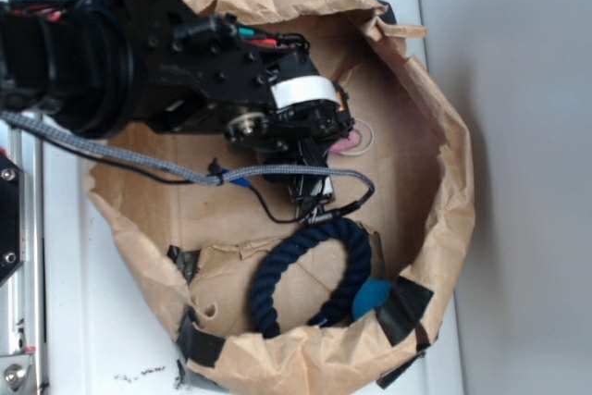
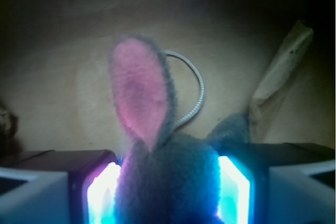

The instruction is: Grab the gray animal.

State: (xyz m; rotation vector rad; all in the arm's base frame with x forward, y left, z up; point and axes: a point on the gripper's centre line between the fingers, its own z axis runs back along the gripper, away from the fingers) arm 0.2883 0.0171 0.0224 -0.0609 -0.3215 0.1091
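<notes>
the black arm [image 1: 139, 53] reaches in from the left over a crumpled brown paper nest [image 1: 435, 228], patched along its rim with black tape [image 1: 402, 310], which sits on a white worktop [image 1: 83, 302]. the claw [image 1: 319, 141] is down inside the nest, near its middle, and from the exterior view its tips are mostly hidden under the wrist housing with the white band.

the wrist view settles it: the gray plush mouse [image 2: 168, 174] sits wedged between the two lit fingers [image 2: 100, 192], its fuzzy body filling the gap and touching both glowing pads, so the claw is pinching the mouse. one pink-lined ear [image 2: 140, 90] stands upright above the body, and the thin pale tail [image 2: 195, 85] loops out behind it over the brown paper floor. in the exterior view only a pink bit and the pale loop of the mouse [image 1: 356, 139] show, just to the right of the claw.

a gray braided cable [image 1: 139, 159] runs from the left edge across the nest to the wrist. nearer the front rim lies a dark navy rope ring [image 1: 310, 270], well apart from the mouse, and a blue ball [image 1: 373, 298] rests touching the ring's right side, against the paper wall.
</notes>
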